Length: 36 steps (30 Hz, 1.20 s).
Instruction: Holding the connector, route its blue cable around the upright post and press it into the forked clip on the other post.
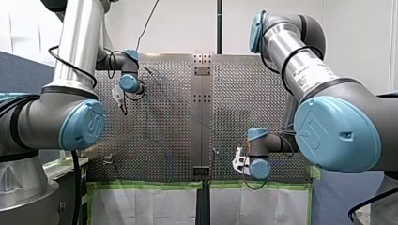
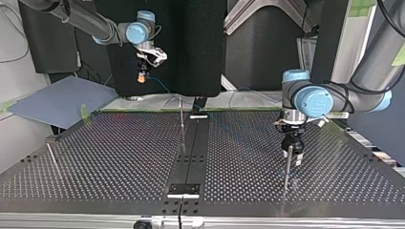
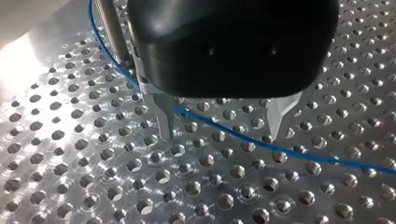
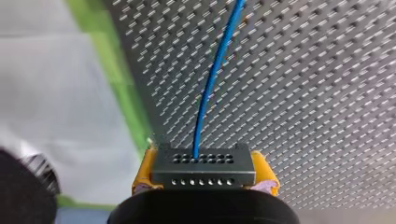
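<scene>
Clamping connector (image 4: pixel 203 161) in right gripper (image 4: pixel 205 173), blue cable (image 4: pixel 214 79) leading ahead

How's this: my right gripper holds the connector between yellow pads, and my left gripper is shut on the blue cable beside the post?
No: my left gripper is open, not shut on the blue cable. The left wrist view shows its fingers apart beside the post, the cable lying on the table. My right gripper does hold the connector between yellow pads.

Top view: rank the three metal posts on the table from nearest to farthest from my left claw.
1. Adjacent post, right beside my left claw, at the view's right.
2. Thin post, near the middle, farther back.
3. Leaning post, at the view's left edge.
</scene>
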Tool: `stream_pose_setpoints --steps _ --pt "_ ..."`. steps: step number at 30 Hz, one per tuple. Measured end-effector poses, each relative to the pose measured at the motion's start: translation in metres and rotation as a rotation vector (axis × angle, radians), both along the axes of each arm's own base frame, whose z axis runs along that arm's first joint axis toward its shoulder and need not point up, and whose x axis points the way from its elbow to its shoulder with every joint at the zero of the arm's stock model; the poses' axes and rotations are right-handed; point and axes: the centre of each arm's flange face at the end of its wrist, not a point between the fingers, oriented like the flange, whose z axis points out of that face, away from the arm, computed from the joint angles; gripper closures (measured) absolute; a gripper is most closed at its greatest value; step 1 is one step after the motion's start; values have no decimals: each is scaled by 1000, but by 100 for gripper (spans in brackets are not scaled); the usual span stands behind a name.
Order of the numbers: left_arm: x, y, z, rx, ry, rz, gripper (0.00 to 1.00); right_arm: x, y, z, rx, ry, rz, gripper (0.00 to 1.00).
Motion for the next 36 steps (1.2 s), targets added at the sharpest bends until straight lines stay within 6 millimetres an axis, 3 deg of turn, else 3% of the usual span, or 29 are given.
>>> stream_pose_setpoints --steps 9,26,36 --pt "0 0 0 0 0 3 0 -7 5 -36 -3 2 -5 100" --pt "0 0 0 0 0 3 0 11 -26 -83 -113 -29 6 100" --pt "0 1 0 0 1 10 0 14 -7 -121 -133 35 52 100"
